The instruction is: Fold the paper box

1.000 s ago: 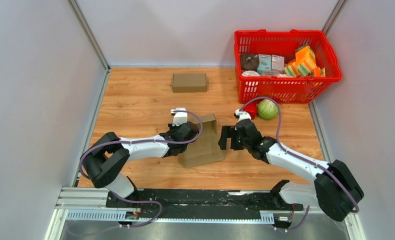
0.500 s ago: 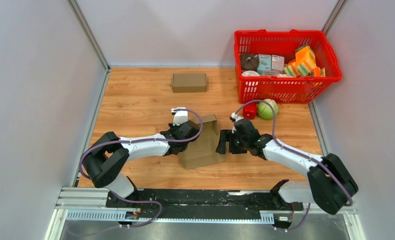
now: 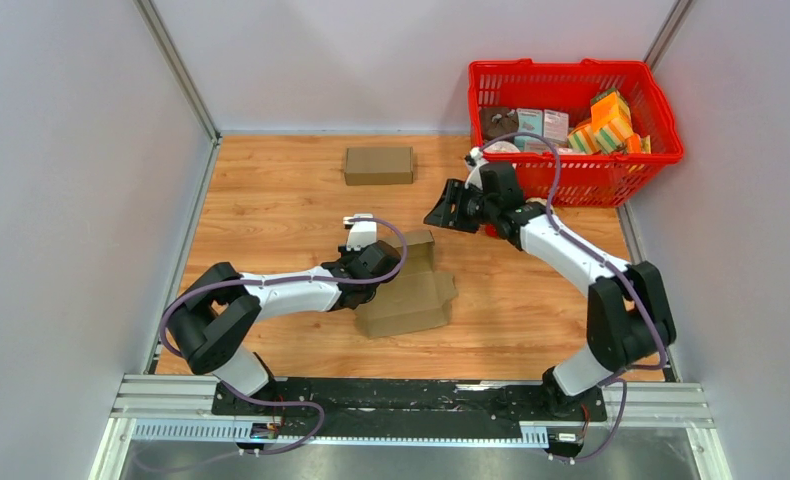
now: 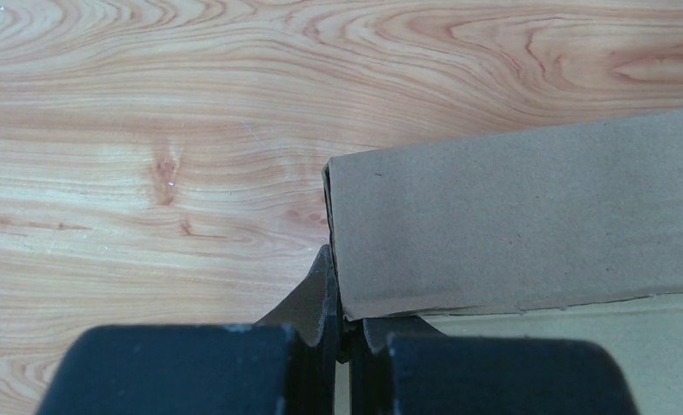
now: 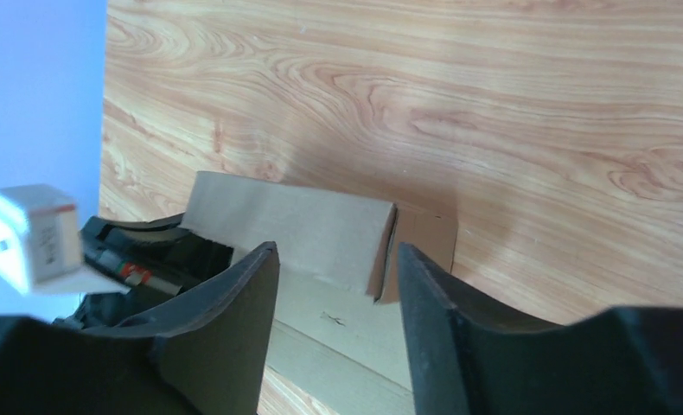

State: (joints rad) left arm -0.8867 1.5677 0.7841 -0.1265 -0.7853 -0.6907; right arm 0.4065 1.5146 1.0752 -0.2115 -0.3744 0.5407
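Left end effector [image 4: 341, 339] is pressed together on the bottom corner of one cardboard wall [image 4: 511, 225], its fingers pinching the sheet's edge where that wall meets the flatter panel beneath. The right end effector [image 3: 448, 209] hangs well apart from the work, up near the red basket [image 3: 571, 180], with its fingers spread and nothing between them; its wrist view looks down on the cardboard from a distance. The paper box [image 3: 408, 298] lies on the wooden surface [image 3: 271, 200] near the middle, just in front of the left arm. From above, only the far wall stands raised, while the wide base panel and a small side flap at its right end lie flat or nearly so. By my reading the fold is at an early stage: one wall is up and held, but no corners look locked, no end flaps are tucked, and nothing encloses a volume. What remains seems to be raising the other sides, tucking the tabs and closing the top. A second brown box [image 3: 378, 165], apparently closed, sits at the far side of the surface and may show the intended result.
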